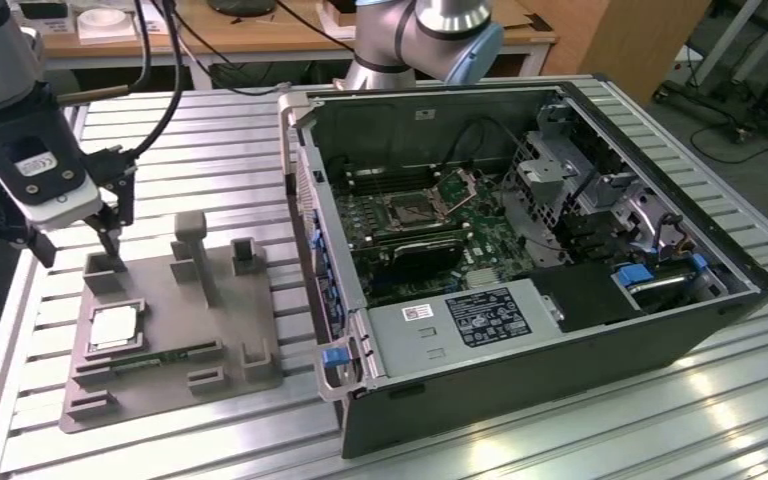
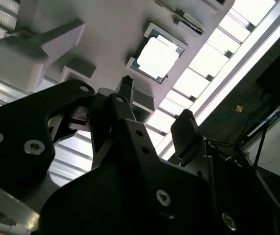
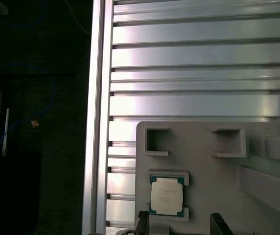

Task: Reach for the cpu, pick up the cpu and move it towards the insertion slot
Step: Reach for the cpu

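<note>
Claw (image 1: 77, 244) hangs spread over matte grey plastic holder (image 1: 164, 300), near square silver-topped cpu (image 1: 113, 327) seated in it.

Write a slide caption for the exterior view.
Open claw hovers above the grey fixture, near the cpu seated in it; the insertion slot sits in the opened computer case.

Overhead light is glaring off the metal table (image 1: 651, 430) and bleaching the chip (image 2: 157, 58) in the second wrist view, where the gripper (image 2: 155, 99) is looming dark.
</note>
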Motion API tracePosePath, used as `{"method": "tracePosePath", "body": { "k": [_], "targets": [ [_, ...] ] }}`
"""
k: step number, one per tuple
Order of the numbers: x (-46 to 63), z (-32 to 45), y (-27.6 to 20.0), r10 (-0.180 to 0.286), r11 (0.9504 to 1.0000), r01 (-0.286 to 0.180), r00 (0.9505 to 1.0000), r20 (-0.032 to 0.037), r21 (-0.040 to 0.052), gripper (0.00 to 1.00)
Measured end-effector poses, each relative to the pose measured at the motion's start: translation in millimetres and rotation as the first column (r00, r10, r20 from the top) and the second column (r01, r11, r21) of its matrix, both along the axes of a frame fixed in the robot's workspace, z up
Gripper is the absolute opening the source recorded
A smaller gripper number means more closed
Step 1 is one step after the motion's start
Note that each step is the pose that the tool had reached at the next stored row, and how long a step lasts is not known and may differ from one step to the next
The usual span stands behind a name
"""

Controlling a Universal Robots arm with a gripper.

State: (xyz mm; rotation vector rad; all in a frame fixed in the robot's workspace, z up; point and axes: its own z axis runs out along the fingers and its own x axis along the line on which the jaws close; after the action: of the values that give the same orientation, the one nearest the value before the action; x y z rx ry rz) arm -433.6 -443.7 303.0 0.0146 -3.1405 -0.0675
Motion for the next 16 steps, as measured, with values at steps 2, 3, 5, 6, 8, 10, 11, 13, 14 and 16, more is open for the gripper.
{"method": "tracePosePath", "body": {
  "k": [2, 3, 5, 6, 8, 10, 11, 13, 14, 16],
  "targets": [
    [-1.8, -2.4, -0.1, 0.001, 1.0000, -0.001, 1.0000, 0.0003, 0.0068, 0.59],
    [-2.8, -3.6, 0.0, 0.001, 1.0000, -0.001, 1.0000, 0.0004, 0.0097, 0.59],
    [-3.4, -4.6, 0.0, 0.001, 0.9999, -0.001, 1.0000, 0.0005, 0.0122, 0.59],
    [-3.4, -4.6, 0.0, 0.001, 0.9999, -0.001, 1.0000, 0.0004, 0.0128, 0.59],
    [-3.4, -4.6, 0.0, 0.001, 0.9999, -0.001, 1.0000, 0.0004, 0.0148, 0.59],
    [-4.3, -4.6, 0.0, 0.001, 0.9999, -0.001, 1.0000, 0.0003, 0.0150, 0.59],
    [-4.2, -4.6, 0.0, 0.001, 0.9999, -0.001, 1.0000, 0.0004, 0.0150, 0.59],
    [-4.3, -4.8, 0.0, 0.001, 0.9999, -0.001, 1.0000, 0.0003, 0.0150, 0.59],
    [-4.3, -4.9, 0.0, 0.001, 0.9999, -0.001, 1.0000, 0.0003, 0.0150, 0.59],
    [-4.3, -5.3, 0.0, 0.001, 0.9999, -0.001, 1.0000, 0.0004, 0.0151, 0.59]
  ]
}}
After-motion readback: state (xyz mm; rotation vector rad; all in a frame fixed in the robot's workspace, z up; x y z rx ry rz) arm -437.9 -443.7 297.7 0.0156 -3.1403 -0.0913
